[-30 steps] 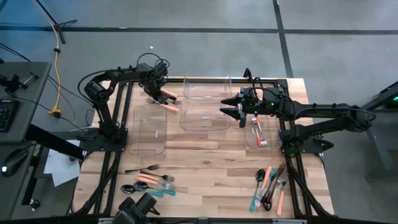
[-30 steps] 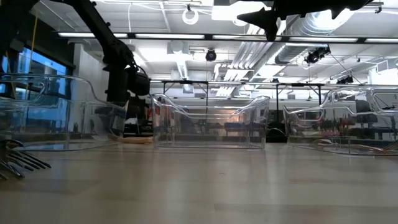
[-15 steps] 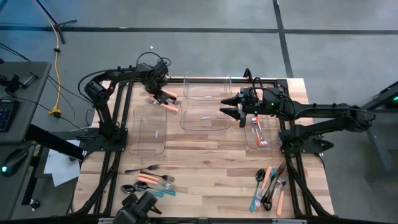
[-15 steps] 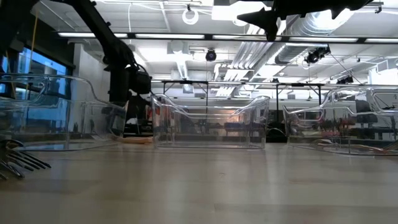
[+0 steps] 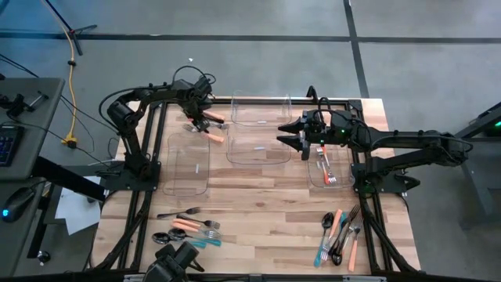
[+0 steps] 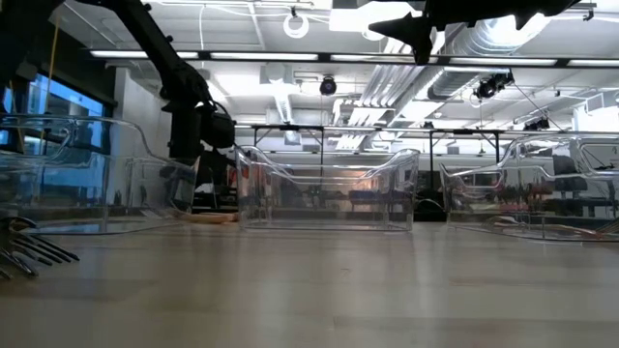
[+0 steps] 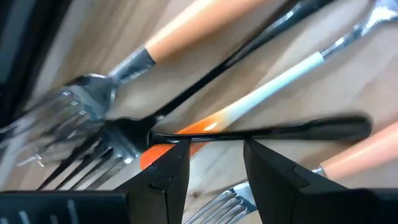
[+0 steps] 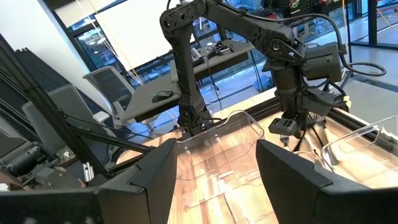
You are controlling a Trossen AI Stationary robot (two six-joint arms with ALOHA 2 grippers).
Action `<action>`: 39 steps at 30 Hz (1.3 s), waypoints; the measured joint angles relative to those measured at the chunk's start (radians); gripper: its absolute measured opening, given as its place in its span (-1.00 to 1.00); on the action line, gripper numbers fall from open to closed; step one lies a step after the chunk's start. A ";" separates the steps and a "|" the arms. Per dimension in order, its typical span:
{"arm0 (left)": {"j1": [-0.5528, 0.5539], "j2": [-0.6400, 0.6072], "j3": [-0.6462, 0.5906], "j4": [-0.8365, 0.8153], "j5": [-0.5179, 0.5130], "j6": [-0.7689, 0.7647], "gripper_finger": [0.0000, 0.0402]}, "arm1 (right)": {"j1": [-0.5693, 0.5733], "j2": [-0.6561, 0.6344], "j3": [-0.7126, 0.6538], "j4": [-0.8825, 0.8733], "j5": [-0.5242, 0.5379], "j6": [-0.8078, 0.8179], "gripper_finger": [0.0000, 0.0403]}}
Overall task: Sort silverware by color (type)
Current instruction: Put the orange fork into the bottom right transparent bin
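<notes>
At the worktop's (image 5: 258, 188) far left, the left pincer (image 5: 205, 121) is part open just over mixed cutlery (image 5: 213, 135) beside the clear bins (image 5: 258, 149), while the right pincer (image 5: 291, 133) hangs released over the middle bin, loose silverware (image 5: 338, 233) lying along the near edge.

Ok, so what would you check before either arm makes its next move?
1. Right gripper open and empty: ok.
2. Left gripper has hold of the orange piece: not ok.
3. Middle bin free for a drop: ok.
4. Right bin holds one colour only: cannot tell.
5. Left pile and right pile sorted: not ok.
6. Arms well apart: ok.
</notes>
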 joint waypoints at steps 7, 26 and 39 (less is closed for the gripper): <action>0.000 -0.011 -0.002 -0.092 -0.005 0.017 -0.30 | 0.000 0.000 0.000 0.000 0.000 -0.009 0.01; -0.011 -0.036 0.000 0.034 0.068 0.031 -0.30 | 0.000 0.000 0.000 -0.003 0.040 -0.009 0.01; -0.012 0.001 0.003 0.064 0.070 0.035 -0.30 | 0.000 0.000 0.000 -0.003 0.040 -0.009 0.01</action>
